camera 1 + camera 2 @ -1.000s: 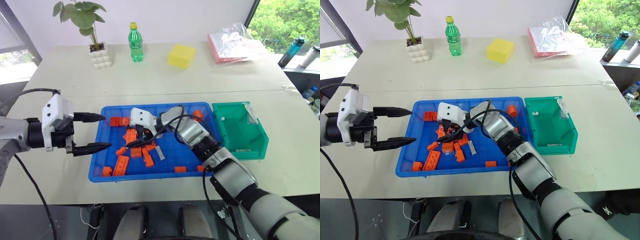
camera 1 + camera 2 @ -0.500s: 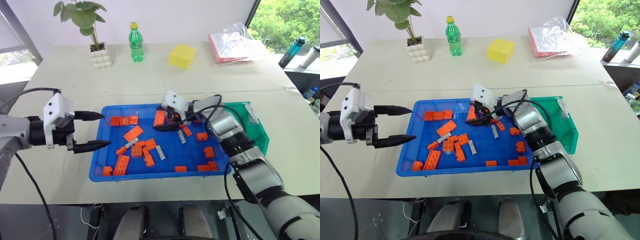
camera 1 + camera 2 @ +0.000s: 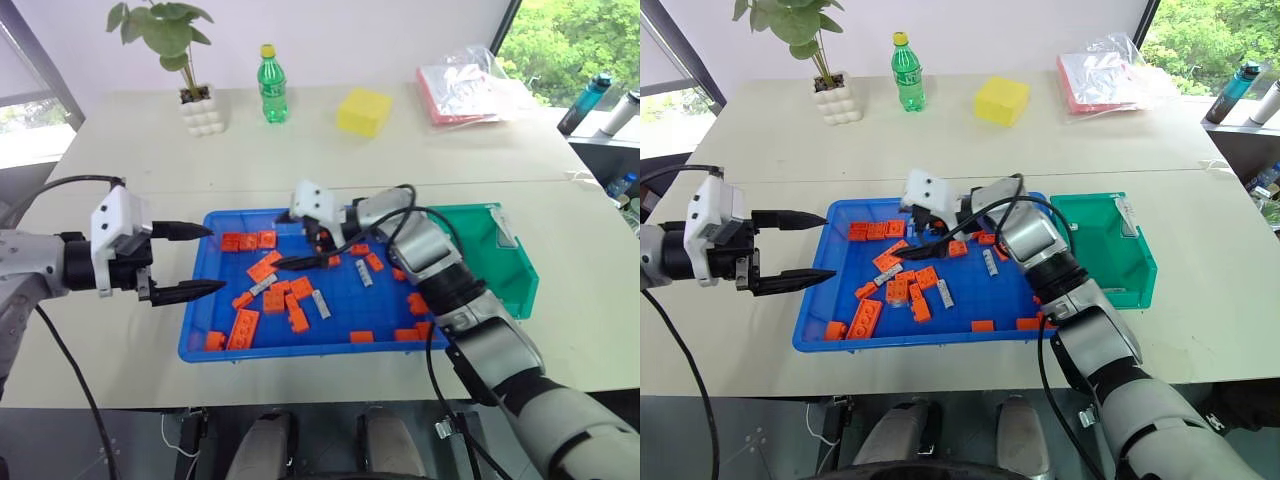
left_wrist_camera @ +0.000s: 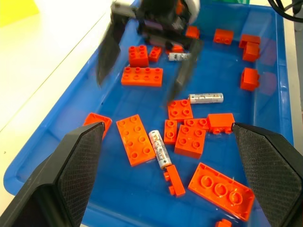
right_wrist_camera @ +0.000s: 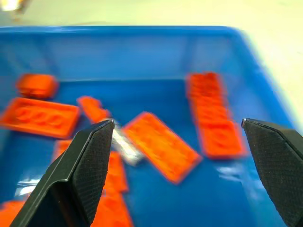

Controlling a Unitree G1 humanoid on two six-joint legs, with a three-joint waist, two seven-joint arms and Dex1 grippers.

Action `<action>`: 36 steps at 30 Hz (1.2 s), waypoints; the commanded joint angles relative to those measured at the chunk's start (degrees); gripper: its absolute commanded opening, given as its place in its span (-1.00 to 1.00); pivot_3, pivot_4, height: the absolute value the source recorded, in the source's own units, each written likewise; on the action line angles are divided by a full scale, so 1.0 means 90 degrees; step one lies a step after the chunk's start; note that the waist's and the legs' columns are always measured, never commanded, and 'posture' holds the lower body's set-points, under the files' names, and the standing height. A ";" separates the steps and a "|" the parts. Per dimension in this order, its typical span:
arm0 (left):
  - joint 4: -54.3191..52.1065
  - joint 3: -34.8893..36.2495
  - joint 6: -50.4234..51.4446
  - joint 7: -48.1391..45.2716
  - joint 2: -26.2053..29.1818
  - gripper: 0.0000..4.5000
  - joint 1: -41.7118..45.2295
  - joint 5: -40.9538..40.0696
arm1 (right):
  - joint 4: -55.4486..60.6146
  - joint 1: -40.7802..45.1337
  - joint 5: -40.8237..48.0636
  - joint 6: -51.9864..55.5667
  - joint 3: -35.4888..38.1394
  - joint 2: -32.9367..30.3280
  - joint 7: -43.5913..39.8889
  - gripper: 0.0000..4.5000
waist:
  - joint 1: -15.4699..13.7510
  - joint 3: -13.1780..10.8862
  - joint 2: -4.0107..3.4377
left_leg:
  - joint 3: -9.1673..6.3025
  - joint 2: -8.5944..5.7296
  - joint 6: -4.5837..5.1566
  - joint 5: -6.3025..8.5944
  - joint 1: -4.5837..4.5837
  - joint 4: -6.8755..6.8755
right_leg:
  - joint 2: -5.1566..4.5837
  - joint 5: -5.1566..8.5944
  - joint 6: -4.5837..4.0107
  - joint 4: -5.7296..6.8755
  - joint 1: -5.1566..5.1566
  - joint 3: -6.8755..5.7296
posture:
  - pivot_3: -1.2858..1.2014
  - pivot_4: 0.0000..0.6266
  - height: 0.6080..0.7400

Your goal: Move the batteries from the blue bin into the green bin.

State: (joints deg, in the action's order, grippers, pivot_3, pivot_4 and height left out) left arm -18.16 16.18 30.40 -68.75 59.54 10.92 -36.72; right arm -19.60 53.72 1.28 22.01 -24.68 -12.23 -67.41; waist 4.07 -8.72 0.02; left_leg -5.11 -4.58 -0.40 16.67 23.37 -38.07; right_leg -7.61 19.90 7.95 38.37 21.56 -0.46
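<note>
Arm [image 3: 440,270] hides blue bin [image 3: 225,345] right end.

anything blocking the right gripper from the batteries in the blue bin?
Nothing covers them. The right gripper hangs open over the blue bin, above the battery that lies among the orange bricks; those bricks crowd it closely. Two more batteries lie on open floor. The green bin sits beside the bin's right wall.
</note>
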 commanded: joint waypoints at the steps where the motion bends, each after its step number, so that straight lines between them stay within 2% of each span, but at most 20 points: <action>1: -0.0174 0.0128 -0.0136 -0.0100 0.0097 1.00 -0.0072 0.0027 | 0.0111 0.0164 0.0006 -0.0085 -0.0412 0.0073 -0.0563 0.97 | 0.0001 0.0000 0.0000 | 0.0000 -0.0001 0.0000 0.0000 0.0000 0.0000 | -0.0001 0.0000 0.0000 0.0000 0.0001 0.0000 | 0.03 -0.52 0.82; 14: -0.0365 0.0255 -0.0086 0.0063 0.0064 1.00 -0.0210 -0.0005 | -0.1371 0.0574 -0.0527 -0.0402 -0.0886 0.0961 -0.0434 0.97 | 0.0015 0.0000 0.0000 | -0.0003 -0.0001 -0.0001 0.0000 0.0000 0.0001 | 0.0001 0.0000 0.0000 0.0001 0.0008 0.0000 | 0.03 -0.52 0.82; 17: -0.0361 0.0258 -0.0083 0.0087 0.0060 1.00 -0.0196 -0.0010 | -0.1532 0.0610 -0.0596 -0.0505 -0.0852 0.1038 -0.0410 0.59 | 0.0016 0.0000 0.0000 | -0.0003 -0.0001 -0.0001 -0.0001 0.0000 0.0001 | 0.0001 0.0000 0.0000 0.0004 0.0028 0.0000 | 0.03 -0.52 0.82; 21: -0.0323 0.0268 -0.0106 0.0088 0.0058 1.00 -0.0200 0.0005 | -0.1537 0.0595 -0.0633 -0.0579 -0.0821 0.1038 -0.0425 -0.30 | 0.0018 0.0000 0.0000 | -0.0003 -0.0001 -0.0002 -0.0001 0.0000 0.0001 | 0.0000 0.0000 0.0000 0.0009 0.0033 0.0000 | 0.03 -0.52 0.82; 28: -0.0273 0.0210 -0.0129 0.0116 0.0042 1.00 -0.0113 0.0025 | -0.1423 0.0438 -0.0712 -0.0718 -0.0836 0.0921 -0.0419 -0.30 | 0.0015 0.0000 0.0000 | -0.0003 -0.0001 -0.0002 -0.0001 0.0000 0.0001 | 0.0000 0.0000 0.0000 0.0012 0.0035 0.0000 | 0.03 -0.52 0.82; 32: -0.0138 0.0128 -0.0199 0.0072 0.0047 1.00 0.0019 0.0070 | -0.0835 0.0341 -0.0340 -0.0206 -0.0509 0.0749 -0.0596 -0.30 | 0.0005 0.0000 0.0000 | -0.0003 -0.0002 -0.0002 0.0000 0.0000 0.0000 | -0.0001 0.0000 0.0000 0.0014 0.0034 0.0000 | 0.03 -0.52 0.82; 36: -0.0019 0.0015 -0.0258 0.0035 0.0019 1.00 0.0181 0.0118 | -0.0389 0.0137 -0.0369 -0.0110 -0.0518 0.0393 -0.0648 -0.30 | 0.0002 0.0000 0.0000 | -0.0004 -0.0003 -0.0002 0.0000 0.0001 -0.0001 | -0.0002 0.0000 0.0000 0.0019 0.0036 0.0000 | 0.03 -0.52 0.82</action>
State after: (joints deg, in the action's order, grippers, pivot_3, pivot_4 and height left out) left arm -18.19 16.13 29.15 -68.32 59.55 11.70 -35.65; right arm -26.32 55.61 -3.07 20.81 -30.45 -8.42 -72.64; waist 4.09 -8.72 0.02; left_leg -5.15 -4.61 -0.41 16.66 23.38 -38.08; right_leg -7.63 19.90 7.95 38.54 21.88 -0.47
